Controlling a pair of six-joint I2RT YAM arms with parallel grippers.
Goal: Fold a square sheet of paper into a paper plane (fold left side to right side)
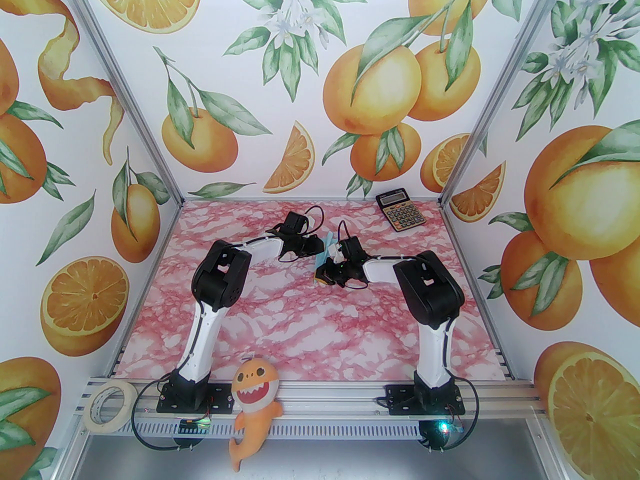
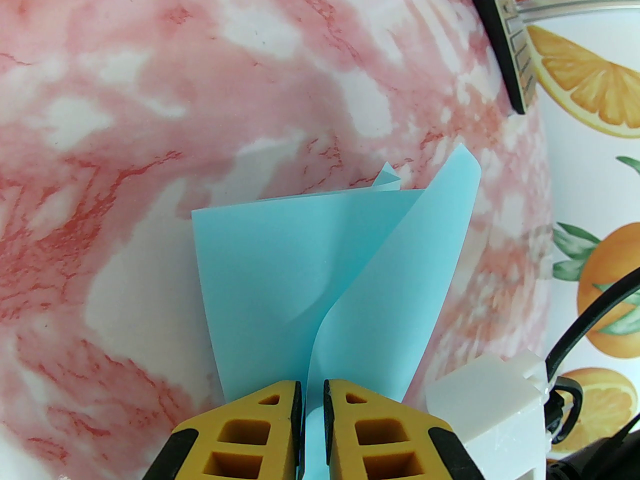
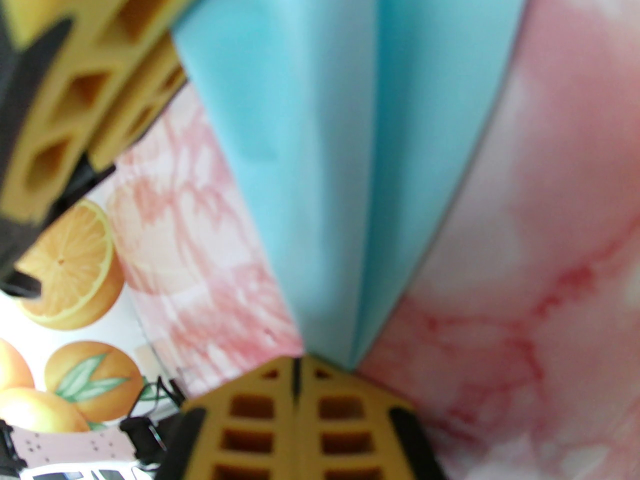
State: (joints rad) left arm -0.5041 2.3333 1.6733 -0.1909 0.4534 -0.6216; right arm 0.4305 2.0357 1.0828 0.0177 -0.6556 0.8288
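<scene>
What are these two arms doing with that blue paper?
They are folding a light-blue square sheet of paper. The left end effector pinches one edge and the right end effector is clamped on another, holding it between them over the pink table. The sheet is curled over loosely, not yet creased flat.

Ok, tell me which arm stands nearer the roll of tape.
Left. The left arm is bolted down just right of the tape roll at the near rail. The right arm stands far to its right, beyond the orange shark toy.
</scene>
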